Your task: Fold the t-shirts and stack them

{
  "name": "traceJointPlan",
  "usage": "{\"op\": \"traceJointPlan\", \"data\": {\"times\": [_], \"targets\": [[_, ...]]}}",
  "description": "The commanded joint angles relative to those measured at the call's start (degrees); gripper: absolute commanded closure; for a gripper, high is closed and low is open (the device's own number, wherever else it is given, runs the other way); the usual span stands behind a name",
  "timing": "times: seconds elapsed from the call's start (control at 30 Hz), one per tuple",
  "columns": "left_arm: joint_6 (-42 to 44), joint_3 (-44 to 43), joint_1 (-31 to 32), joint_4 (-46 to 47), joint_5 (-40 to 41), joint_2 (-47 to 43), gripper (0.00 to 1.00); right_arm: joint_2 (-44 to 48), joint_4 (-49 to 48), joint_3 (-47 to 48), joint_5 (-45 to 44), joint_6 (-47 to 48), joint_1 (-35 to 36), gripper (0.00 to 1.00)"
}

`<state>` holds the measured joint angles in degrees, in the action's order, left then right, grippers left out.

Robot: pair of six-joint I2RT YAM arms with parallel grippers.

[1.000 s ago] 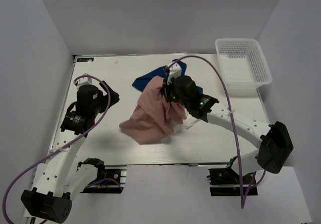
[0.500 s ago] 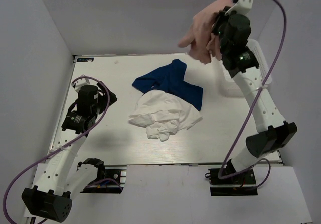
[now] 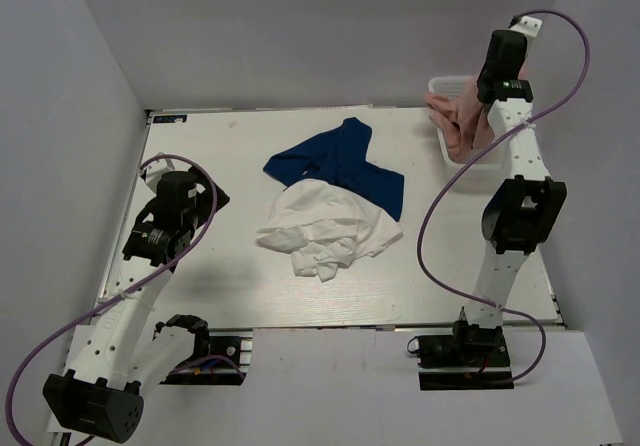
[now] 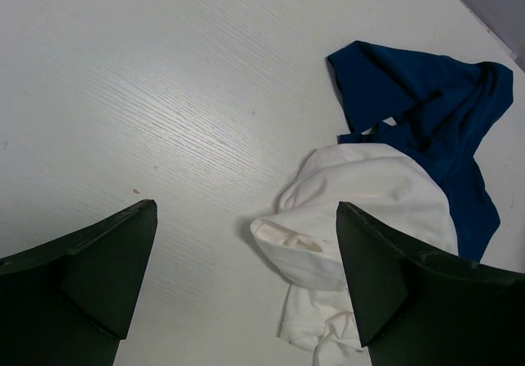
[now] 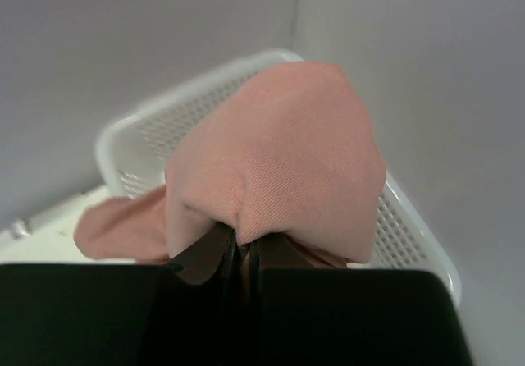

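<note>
Over white mesh basket (image 5: 176,112), right gripper (image 5: 242,255) pinches bunched, fine-woven pink t-shirt (image 5: 279,153).

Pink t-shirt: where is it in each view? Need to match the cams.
Top external: the pink t-shirt is at upper right, hanging from the raised right arm over the white mesh basket.
Left wrist: not in it.
Right wrist: centre of frame, bunched and pinched in the shut right claw.
Shared landmark: the basket, right behind the shirt in both the top external and right wrist views.
</note>
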<state>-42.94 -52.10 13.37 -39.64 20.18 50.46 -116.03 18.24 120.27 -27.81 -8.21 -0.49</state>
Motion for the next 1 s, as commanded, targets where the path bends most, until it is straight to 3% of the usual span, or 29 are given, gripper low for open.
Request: {"op": "traceJointPlan", "data": {"times": [0.0,0.1,0.2,0.23,0.3,0.33,0.43,0.47,0.57,0.6,0.63,0.73,0.83,0.97], "targets": [[-0.3,-0.8,0.3,-0.6,0.5,-0.8,0.00,1.0,-1.6,0.6,-2.0,-1.4,-1.5,1.00],[-0.3,-0.8,0.3,-1.2,0.5,-0.8,0.00,-1.3,-0.4,0.8,-5.1,-0.2,-3.0,1.00],[-0.8,-0.2,0.3,-1.2,0.5,-0.8,0.00,-3.6,1.9,0.8,1.3,4.4,-4.7,0.98],[-0.8,-0.2,0.3,-0.4,0.5,-1.3,0.00,-4.3,2.6,0.8,3.8,5.4,-4.9,0.80],[-0.8,0.4,0.3,0.3,-0.2,-1.3,0.00,-4.4,4.4,-0.6,8.1,7.8,-4.5,0.22],[-0.8,0.4,0.3,0.4,-0.8,-1.3,0.00,-3.9,4.9,-0.7,10.1,7.8,-4.5,0.10],[-0.8,0.4,0.3,0.4,-0.8,-0.7,0.00,-1.0,8.9,-0.7,23.6,14.0,-3.6,0.10],[-0.8,0.4,0.3,0.4,-0.8,-0.1,0.00,0.3,9.2,-1.2,33.8,14.9,-3.0,0.10],[-0.8,1.1,0.3,2.0,-2.9,0.4,0.00,9.3,4.3,-10.1,40.3,14.8,3.0,0.10],[-0.3,1.1,0.3,2.0,-3.4,1.2,0.00,13.8,2.3,-12.8,41.3,14.7,6.3,0.10],[-0.3,1.1,0.3,2.0,-3.4,1.9,0.00,16.2,-2.2,-24.1,42.2,14.6,9.9,0.10],[-0.3,0.6,0.3,1.4,-3.9,3.2,0.00,26.2,-10.9,-38.7,44.7,13.1,18.6,0.10],[-0.3,0.1,0.3,1.4,-5.2,3.7,0.00,28.0,-14.6,-49.8,45.5,13.5,27.9,0.10],[-0.3,0.1,0.3,1.4,-5.2,3.7,0.00,28.5,-19.9,-60.1,37.4,12.3,35.1,0.10]]}}
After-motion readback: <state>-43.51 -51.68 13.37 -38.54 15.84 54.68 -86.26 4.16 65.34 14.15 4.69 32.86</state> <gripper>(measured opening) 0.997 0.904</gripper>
